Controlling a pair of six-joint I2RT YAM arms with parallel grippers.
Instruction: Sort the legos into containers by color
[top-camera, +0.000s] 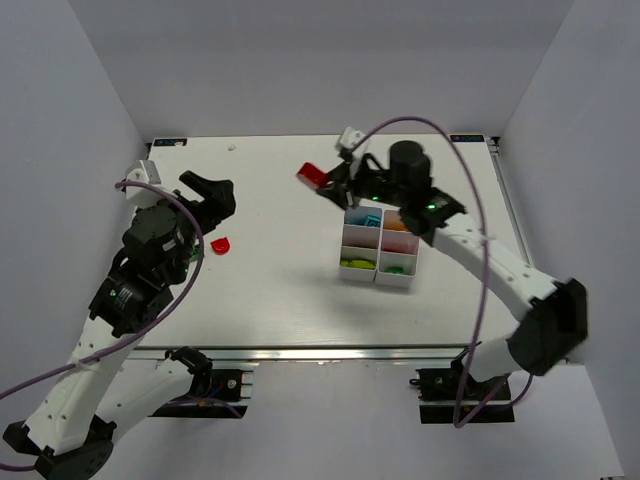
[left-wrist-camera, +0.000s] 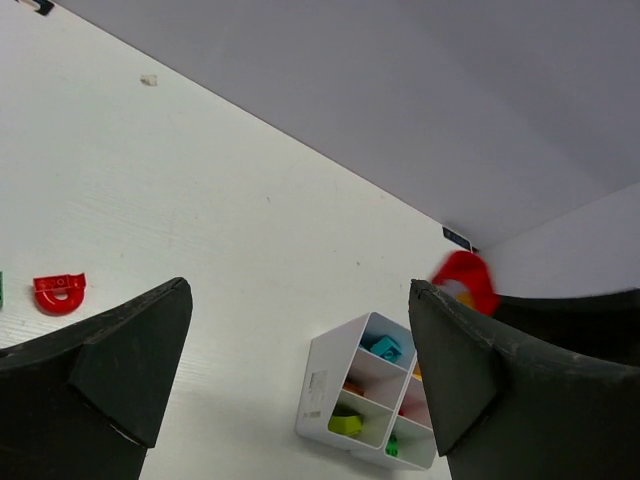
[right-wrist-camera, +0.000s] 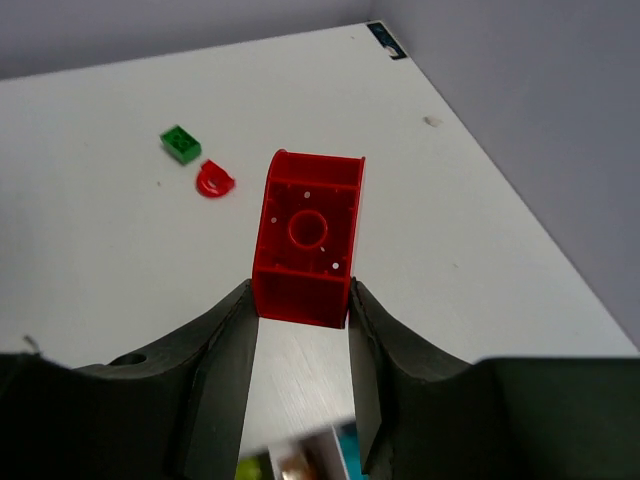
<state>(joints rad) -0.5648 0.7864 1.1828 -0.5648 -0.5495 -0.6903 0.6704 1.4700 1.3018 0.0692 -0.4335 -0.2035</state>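
- Top external: the right pincer (top-camera: 322, 181) is clamping a red brick (top-camera: 312, 174) in the air. The white six-bin block (top-camera: 378, 246) is sitting just back of its fingertips, toward its own arm. The left pincer (top-camera: 215, 192) is gaping wide and empty, with a red half-round piece (top-camera: 221, 243) lying just short of it.
- Left wrist: the left pincer (left-wrist-camera: 300, 290) is standing wide, gripping nothing. The six-bin block (left-wrist-camera: 318, 390) is showing ahead between its fingers, and the half-round piece (left-wrist-camera: 60, 292) is lying off its left finger.
- Right wrist: the right pincer (right-wrist-camera: 300, 292) is squeezing the red brick (right-wrist-camera: 305, 235) by its sides, hollow underside facing the camera. A green brick (right-wrist-camera: 180, 143) and the half-round piece (right-wrist-camera: 215, 181) are lying ahead and leftward, just beside each other.
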